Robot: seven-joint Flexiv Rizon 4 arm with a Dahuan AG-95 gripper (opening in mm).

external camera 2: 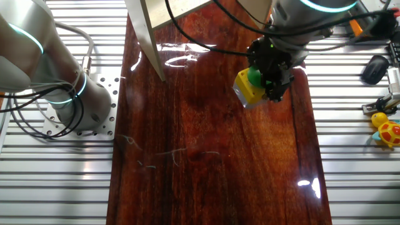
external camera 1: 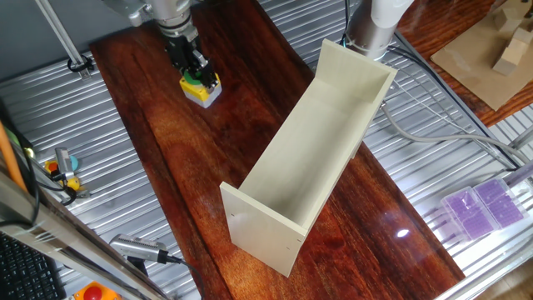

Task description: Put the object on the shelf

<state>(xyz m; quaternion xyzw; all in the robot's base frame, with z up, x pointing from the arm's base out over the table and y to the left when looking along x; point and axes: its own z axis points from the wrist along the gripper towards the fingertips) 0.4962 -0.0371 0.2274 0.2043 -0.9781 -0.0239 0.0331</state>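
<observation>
The object, a small yellow box with a green button on top [external camera 1: 201,87], is held in my gripper [external camera 1: 193,68] at the far left end of the dark wooden board. It looks tilted and well above the board in the other fixed view [external camera 2: 249,87], where the gripper [external camera 2: 270,75] comes down on it from the right. The fingers are shut on its top part. The shelf [external camera 1: 316,150], a long cream trough of flat panels, lies open side up across the middle of the board, to the right of the box. Only its corner shows in the other fixed view [external camera 2: 147,25].
The robot base [external camera 2: 56,81] stands on the metal table beside the board. Cables [external camera 1: 433,125] run over the table near the shelf's far end. Purple boxes [external camera 1: 483,208], wooden blocks [external camera 1: 512,46], a red-topped device [external camera 1: 93,292] and small toys [external camera 2: 387,128] lie around the edges.
</observation>
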